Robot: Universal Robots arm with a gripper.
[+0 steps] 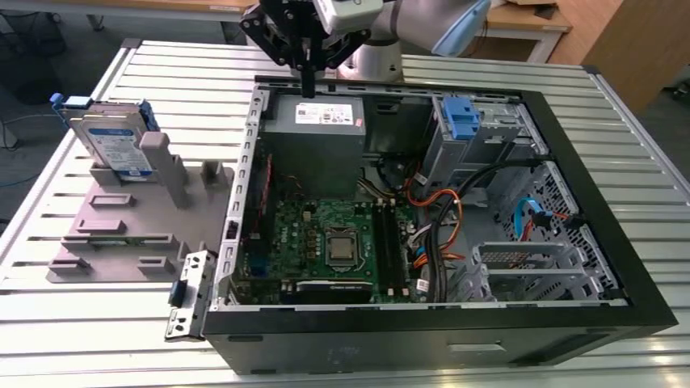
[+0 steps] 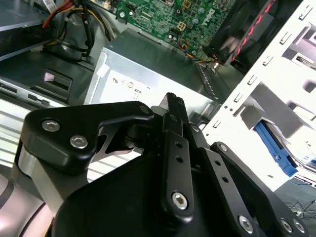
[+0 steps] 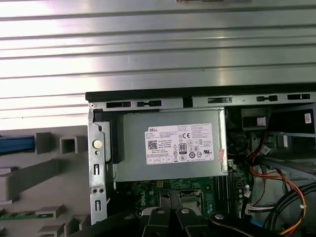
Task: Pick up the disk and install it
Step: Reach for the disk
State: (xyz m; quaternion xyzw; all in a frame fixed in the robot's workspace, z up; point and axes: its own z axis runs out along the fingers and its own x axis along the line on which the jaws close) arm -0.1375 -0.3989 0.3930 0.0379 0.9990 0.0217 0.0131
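Observation:
The disk [image 1: 112, 139], a silver drive with a white-and-blue label and blue side rails, stands upright in a grey fixture [image 1: 129, 222] on the exterior view's left, outside the open computer case [image 1: 431, 323]. My gripper [image 1: 309, 84] hangs over the case's far wall, just above the grey power-supply box [image 1: 326, 121], well to the right of the disk. Its black fingers are pressed together with nothing between them, as the second wrist view also shows at the gripper [image 2: 172, 101]. The first wrist view looks down on the power-supply box [image 3: 168, 150].
A blue plastic bracket [image 1: 460, 118] sits in the drive cage at the case's far right corner. The green motherboard [image 1: 323, 242], bundled cables [image 1: 442, 206] and a metal cage [image 1: 528, 271] fill the case. A detached latch strip [image 1: 186, 295] lies on the ribbed metal table [image 1: 108, 347].

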